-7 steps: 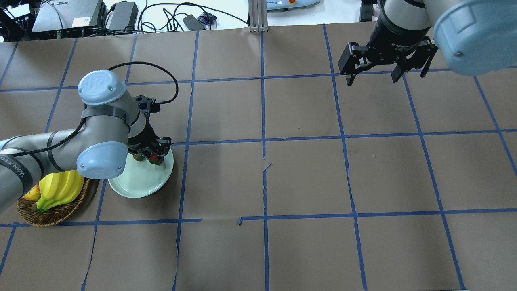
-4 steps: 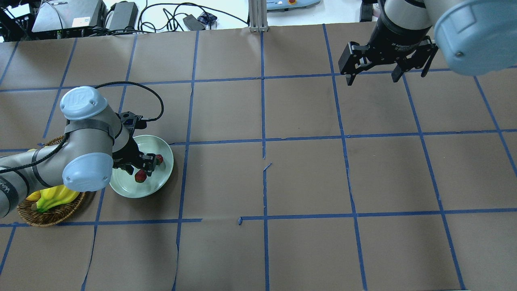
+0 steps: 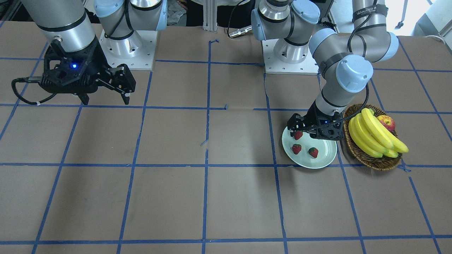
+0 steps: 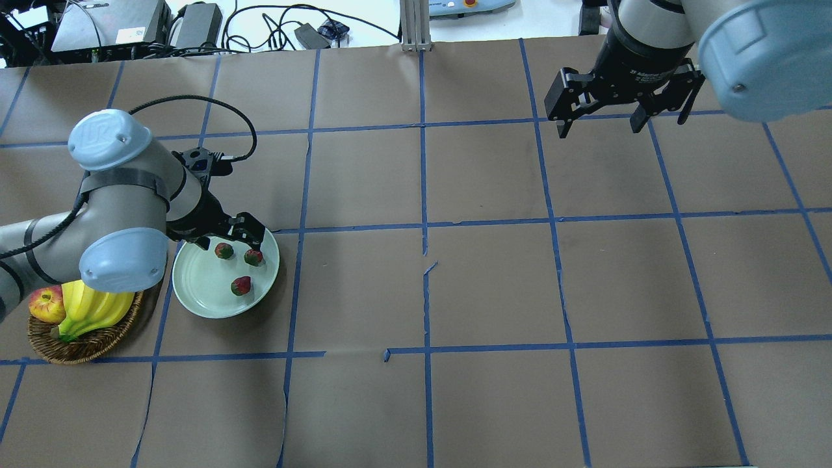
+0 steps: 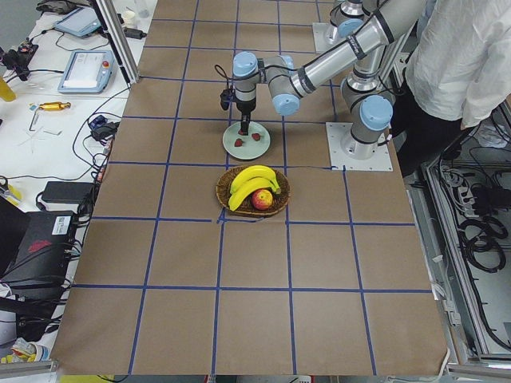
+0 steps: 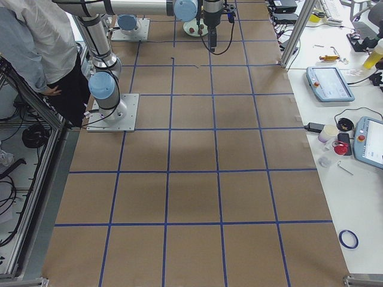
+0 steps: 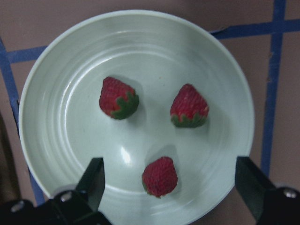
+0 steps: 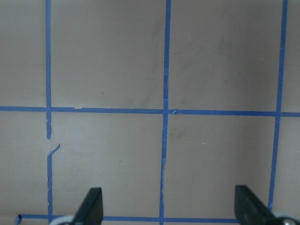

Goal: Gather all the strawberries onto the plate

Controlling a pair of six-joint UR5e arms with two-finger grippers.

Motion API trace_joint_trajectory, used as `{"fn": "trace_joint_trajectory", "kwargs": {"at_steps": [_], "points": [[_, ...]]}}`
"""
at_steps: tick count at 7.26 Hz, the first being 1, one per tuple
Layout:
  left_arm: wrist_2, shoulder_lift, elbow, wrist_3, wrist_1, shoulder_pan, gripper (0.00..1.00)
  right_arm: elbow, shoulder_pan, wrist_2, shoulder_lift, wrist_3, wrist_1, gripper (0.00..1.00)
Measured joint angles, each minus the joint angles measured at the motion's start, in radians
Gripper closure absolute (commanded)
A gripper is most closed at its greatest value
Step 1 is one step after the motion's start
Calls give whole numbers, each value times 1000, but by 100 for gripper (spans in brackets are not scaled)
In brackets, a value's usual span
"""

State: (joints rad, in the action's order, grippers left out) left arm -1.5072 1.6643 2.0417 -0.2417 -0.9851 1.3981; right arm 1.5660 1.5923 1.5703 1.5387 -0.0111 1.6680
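Note:
Three red strawberries [image 4: 224,250] [image 4: 253,257] [image 4: 241,285] lie apart inside the pale green plate [image 4: 198,289]. In the left wrist view the strawberries [image 7: 118,98] [image 7: 189,106] [image 7: 160,176] rest free on the plate [image 7: 65,122]. My left gripper [image 4: 229,235] hangs open and empty over the plate's far rim; it also shows in the front view [image 3: 301,129] above one strawberry [image 3: 298,135]. My right gripper [image 4: 601,120] is open and empty, high over bare table at the far right, with only brown paper below its fingers [image 8: 91,206].
A wicker basket [image 4: 84,348] with bananas [image 4: 91,309] and an apple [image 4: 45,304] stands close beside the plate, under my left elbow. Blue tape lines grid the brown table. A person in white [image 5: 455,64] stands by the robot's base.
My left gripper has drawn back from over the plate's middle to its far rim, and all three strawberries now lie uncovered in the plate. The right arm has not moved.

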Motion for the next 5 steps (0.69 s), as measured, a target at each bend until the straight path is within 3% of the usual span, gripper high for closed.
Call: {"fn": "trace_joint_trajectory", "kwargs": {"at_steps": [3,5], "points": [[36,-46,-354,40,-407,66,1,0,0,1,0,-1,-1,0],[37,-72,-431,106,-477,91,3,0,0,1,0,-1,-1,0]]}}
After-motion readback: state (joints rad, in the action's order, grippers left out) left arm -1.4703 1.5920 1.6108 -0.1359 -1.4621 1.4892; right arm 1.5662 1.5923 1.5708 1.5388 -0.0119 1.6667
